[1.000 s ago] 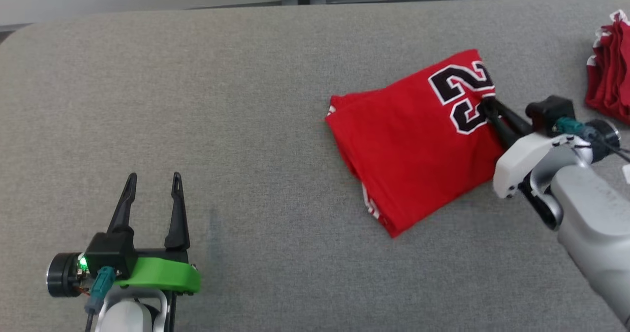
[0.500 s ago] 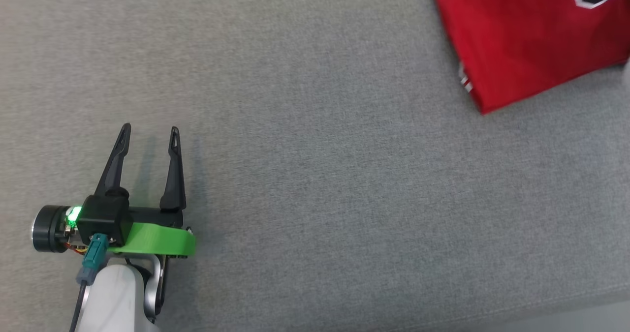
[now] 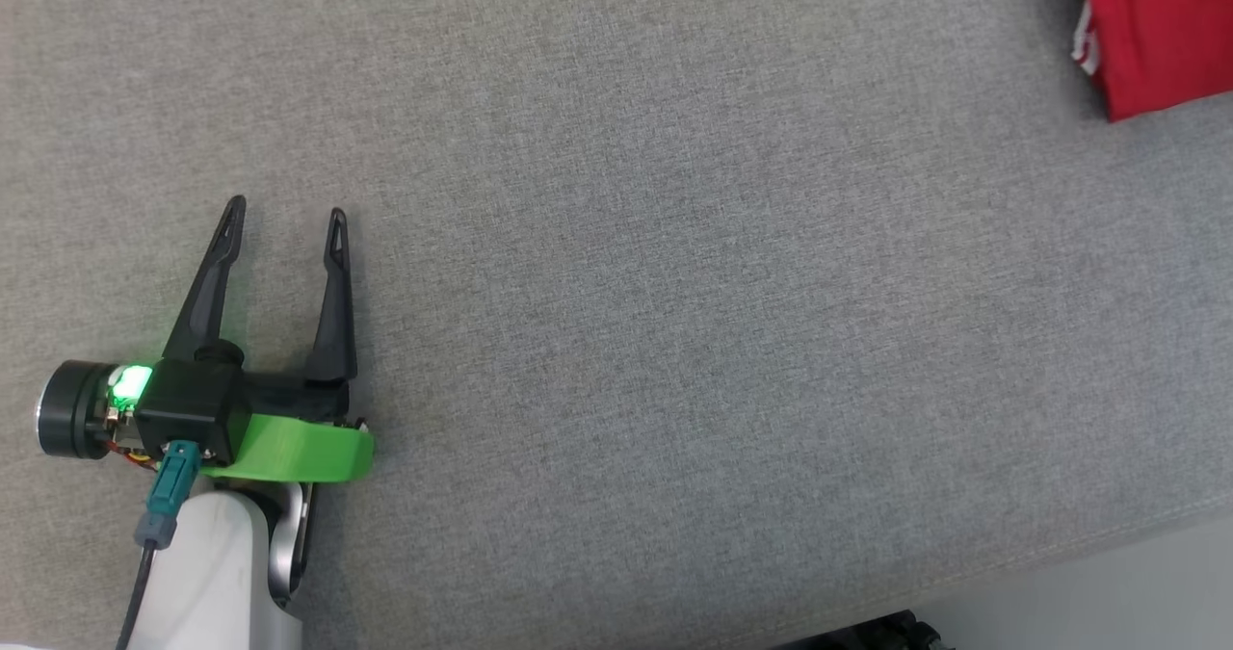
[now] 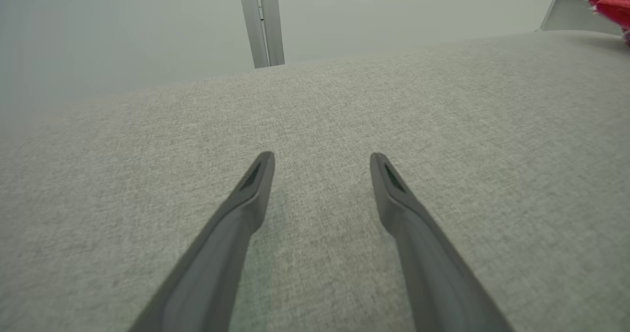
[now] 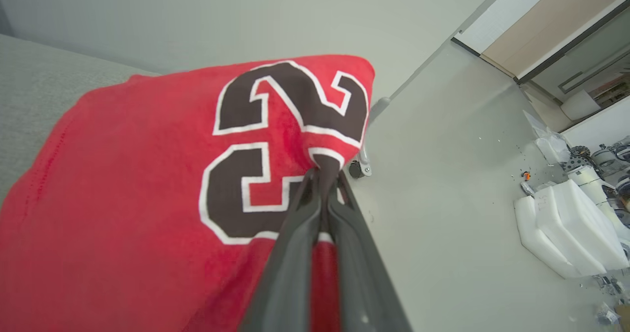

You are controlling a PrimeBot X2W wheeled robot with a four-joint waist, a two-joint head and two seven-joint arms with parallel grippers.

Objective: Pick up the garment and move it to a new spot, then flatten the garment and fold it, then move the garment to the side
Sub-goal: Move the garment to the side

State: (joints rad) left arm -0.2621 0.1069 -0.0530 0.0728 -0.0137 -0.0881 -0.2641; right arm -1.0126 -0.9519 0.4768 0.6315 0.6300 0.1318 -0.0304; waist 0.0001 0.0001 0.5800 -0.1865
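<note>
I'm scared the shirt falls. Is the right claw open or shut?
Shut: the right gripper fingers pinch the red jersey between them.

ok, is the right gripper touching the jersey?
Touching. In the right wrist view the right gripper is shut on the red jersey, with cloth pinched between its fingers.

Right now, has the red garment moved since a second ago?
Yes. The camera shifted too, but the garment went right across the table, away from the left claw.

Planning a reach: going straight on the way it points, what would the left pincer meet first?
Nothing stands in its line: the open left pincer points over the grey cushion toward its far edge. Depth is unclear; it might graze the fabric.
</note>
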